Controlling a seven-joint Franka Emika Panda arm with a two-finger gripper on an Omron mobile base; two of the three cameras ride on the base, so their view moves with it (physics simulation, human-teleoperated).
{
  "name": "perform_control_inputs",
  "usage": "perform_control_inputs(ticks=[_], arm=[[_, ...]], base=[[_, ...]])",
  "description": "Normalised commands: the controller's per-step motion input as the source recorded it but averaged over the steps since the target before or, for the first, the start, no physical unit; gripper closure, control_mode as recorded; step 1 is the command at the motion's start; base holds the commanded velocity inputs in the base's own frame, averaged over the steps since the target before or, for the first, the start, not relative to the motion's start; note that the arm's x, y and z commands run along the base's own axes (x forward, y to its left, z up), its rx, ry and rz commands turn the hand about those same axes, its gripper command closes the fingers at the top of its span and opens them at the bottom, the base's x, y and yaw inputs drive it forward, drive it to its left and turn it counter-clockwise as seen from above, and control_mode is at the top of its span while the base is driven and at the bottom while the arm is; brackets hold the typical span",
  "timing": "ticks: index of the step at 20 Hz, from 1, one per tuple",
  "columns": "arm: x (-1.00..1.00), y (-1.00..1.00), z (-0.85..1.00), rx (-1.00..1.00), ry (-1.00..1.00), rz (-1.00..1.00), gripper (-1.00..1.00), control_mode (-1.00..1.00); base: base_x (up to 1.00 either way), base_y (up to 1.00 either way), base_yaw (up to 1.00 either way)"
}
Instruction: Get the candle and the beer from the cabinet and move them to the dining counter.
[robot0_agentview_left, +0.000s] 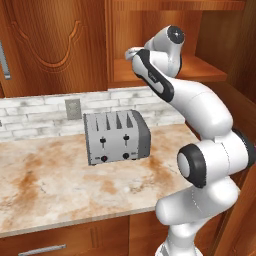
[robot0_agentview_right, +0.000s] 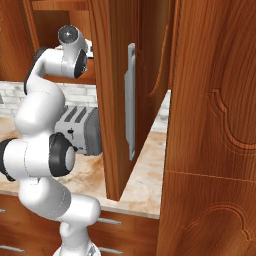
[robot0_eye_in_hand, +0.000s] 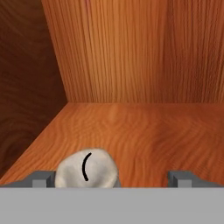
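We see our gripper (robot0_eye_in_hand: 112, 178) spread wide inside the cabinet (robot0_eye_in_hand: 131, 52), holding nothing, the candle (robot0_eye_in_hand: 87, 168) on the wooden shelf (robot0_eye_in_hand: 144, 131) between the fingertips, nearer the left one, toaster (robot0_agentview_left: 116, 136) on the desk (robot0_agentview_left: 60, 185) near its back edge

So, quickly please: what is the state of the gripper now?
Gripper: open, holding nothing; the candle sits between its fingertips, near one side.
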Motion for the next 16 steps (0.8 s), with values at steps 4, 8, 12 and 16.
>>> perform_control_inputs(ticks=[4,8,12,16], arm=[[0.08,0.03,-0.08,0.00,0.00,0.00,-1.00,-1.00],[0.07,0.05,-0.07,0.00,0.00,0.00,-1.00,-1.00],[0.09,0.05,-0.11,0.00,0.00,0.00,-1.00,-1.00],[0.10,0.04,-0.10,0.00,0.00,0.00,1.00,-1.00]], base=[[0.00,0.00,0.00],[0.00,0.00,0.00],[0.00,0.00,0.00],[0.00,0.00,0.00]])
